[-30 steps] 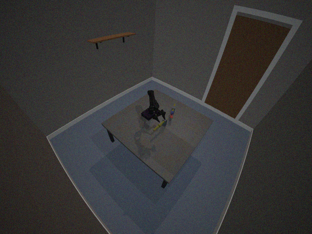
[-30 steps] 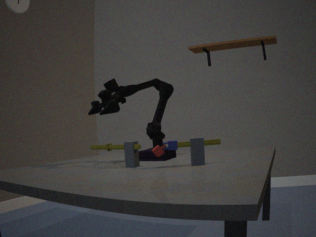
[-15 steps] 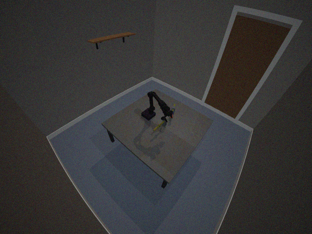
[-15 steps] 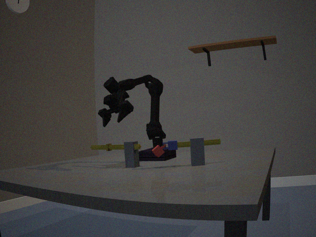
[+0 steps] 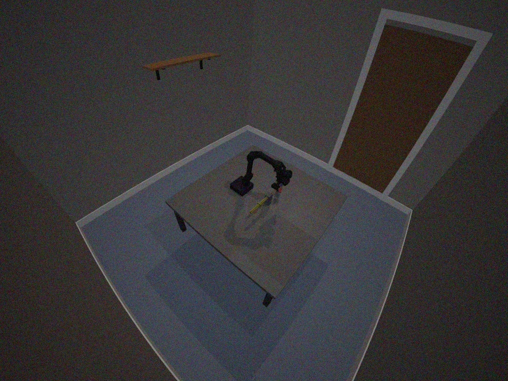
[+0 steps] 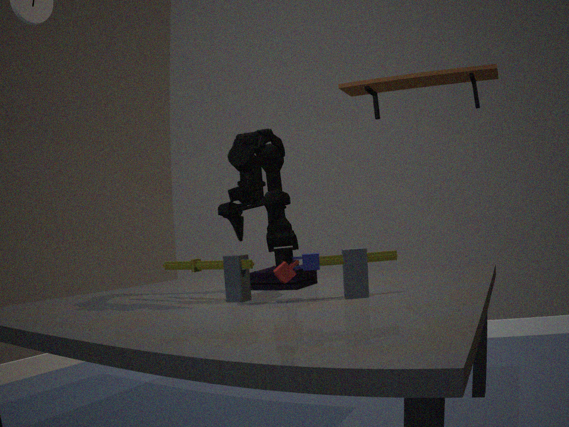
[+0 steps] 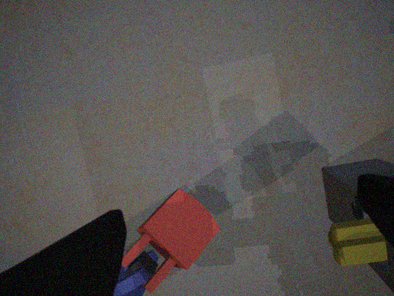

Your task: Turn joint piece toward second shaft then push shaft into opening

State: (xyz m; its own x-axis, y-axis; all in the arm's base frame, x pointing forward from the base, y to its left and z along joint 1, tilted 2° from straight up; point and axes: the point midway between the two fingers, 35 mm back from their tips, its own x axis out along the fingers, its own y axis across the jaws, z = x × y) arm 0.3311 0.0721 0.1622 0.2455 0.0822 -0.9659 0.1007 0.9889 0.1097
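Tabletop [image 5: 262, 254] [image 6: 294, 340] [image 7: 62, 157]: stone-like, faintly mottled, with a soft satin sheen
Arm [image 5: 248, 166] [image 6: 274, 181]: black, plastic-looking, mostly matt
Joint piece [image 5: 279, 189] [image 6: 284, 272] [image 7: 180, 229]: red, plastic-looking, smooth, matt
Yellow shaft [image 5: 257, 205] [image 6: 209, 265] [image 7: 359, 243]: plastic-looking, smooth-faced
Grey block [image 5: 268, 198] [image 6: 232, 279] [image 7: 341, 182]: smooth, matt, material unclear
Wall shelf [image 5: 180, 61] [image 6: 418, 82]: wood-look board, matt
Door [image 5: 406, 102]: brown, wood-like, dull

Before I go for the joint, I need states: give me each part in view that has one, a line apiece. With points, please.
Gripper [image 5: 277, 190] [image 7: 240, 204]: open, nothing between its fingers.
Red joint piece [image 6: 285, 272] [image 7: 180, 229]: tilted, not in line with the second shaft.
Second shaft [image 5: 257, 205] [image 6: 209, 265] [image 7: 359, 245]: through its block, end outside the joint piece.
Gray blocks [image 6: 233, 279] [image 6: 355, 274]: both upright.
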